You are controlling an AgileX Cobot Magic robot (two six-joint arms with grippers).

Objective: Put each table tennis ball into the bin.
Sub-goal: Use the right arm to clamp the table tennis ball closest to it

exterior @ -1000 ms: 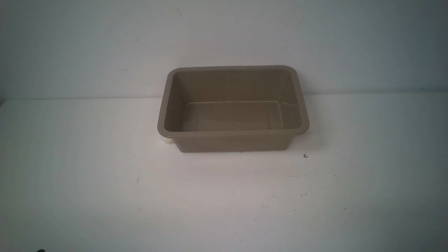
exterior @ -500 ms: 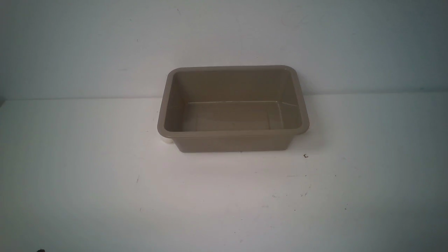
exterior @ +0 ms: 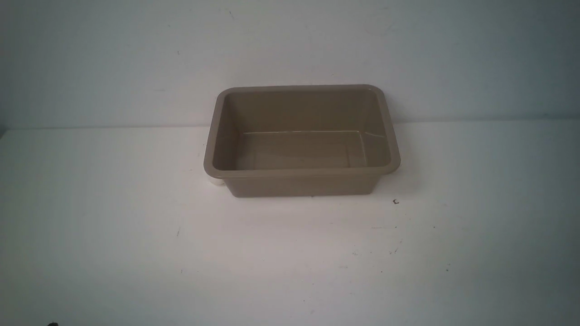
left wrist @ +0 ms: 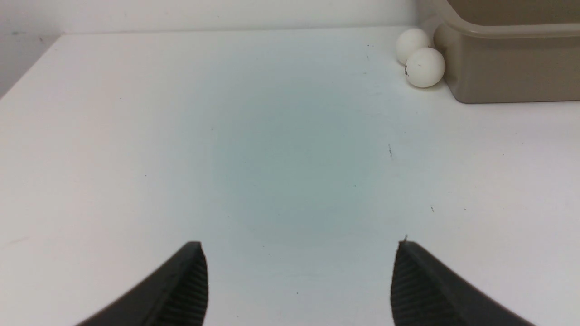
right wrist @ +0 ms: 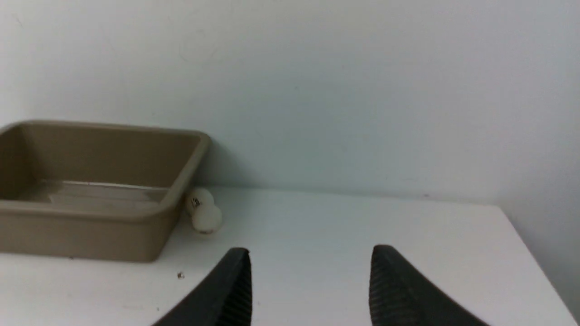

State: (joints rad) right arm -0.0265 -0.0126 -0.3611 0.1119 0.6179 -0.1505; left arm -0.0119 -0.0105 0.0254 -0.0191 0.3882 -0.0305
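The taupe bin (exterior: 301, 172) stands empty at the back middle of the white table, against the wall. In the left wrist view two white table tennis balls (left wrist: 411, 44) (left wrist: 425, 67) lie touching each other beside the bin (left wrist: 512, 72). The right wrist view shows two more balls (right wrist: 199, 199) (right wrist: 207, 220) tucked by the other side of the bin (right wrist: 90, 237). From the front only a sliver of one ball (exterior: 216, 182) peeks out under the bin's left front corner. My left gripper (left wrist: 298, 244) is open and empty, far from its balls. My right gripper (right wrist: 311, 249) also stands open over bare table.
The pale wall (exterior: 290, 45) rises directly behind the bin. A small dark speck (exterior: 395, 202) lies on the table right of the bin's front. The table's right edge (right wrist: 534, 253) shows in the right wrist view. Neither arm appears in the front view.
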